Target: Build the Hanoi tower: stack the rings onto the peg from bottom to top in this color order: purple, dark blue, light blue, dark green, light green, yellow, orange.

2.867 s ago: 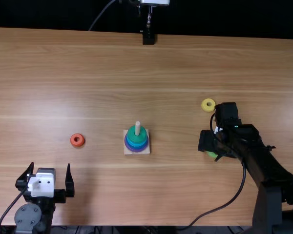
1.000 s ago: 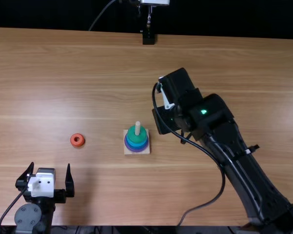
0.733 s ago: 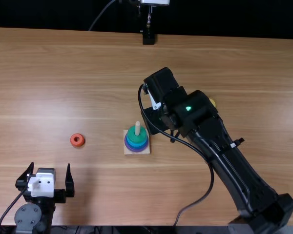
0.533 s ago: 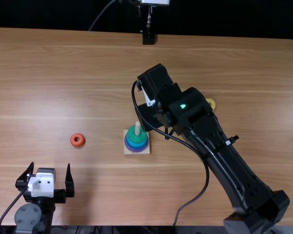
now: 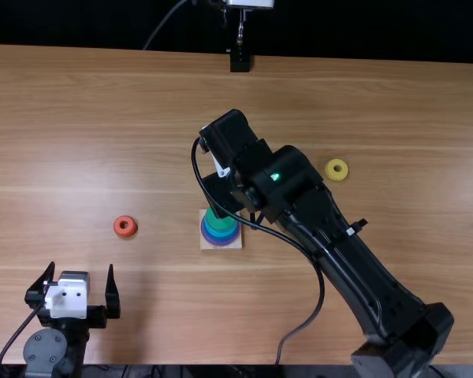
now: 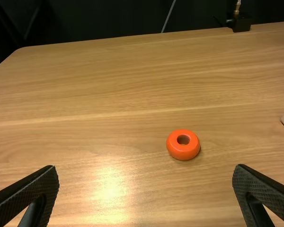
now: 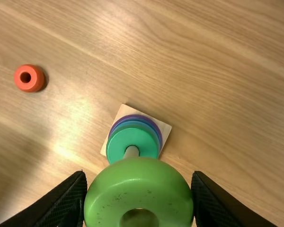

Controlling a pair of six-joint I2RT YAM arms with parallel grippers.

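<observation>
Right hand (image 7: 139,176): fingers closed on opposite sides of the light green ring (image 7: 109,196), presumably so its hole stays free for the peg (image 7: 131,152).
Ring hold: near the peg, not threaded; likely next layer, still needing alignment.
Stack: purple lowest, blues above, dark green uppermost, on the wooden base (image 5: 206,242); the order suits light green next.
Left hand (image 6: 146,171): fingers apart, empty, likely parked out of the way.
Orange ring (image 5: 125,227): on the table (image 5: 142,118), flat, presumably waiting for last place.
Right wrist view: shows held ring and peg together.
Top view: right arm (image 5: 299,189) partly covers the stack; yellow ring (image 5: 337,169) lies well apart.
</observation>
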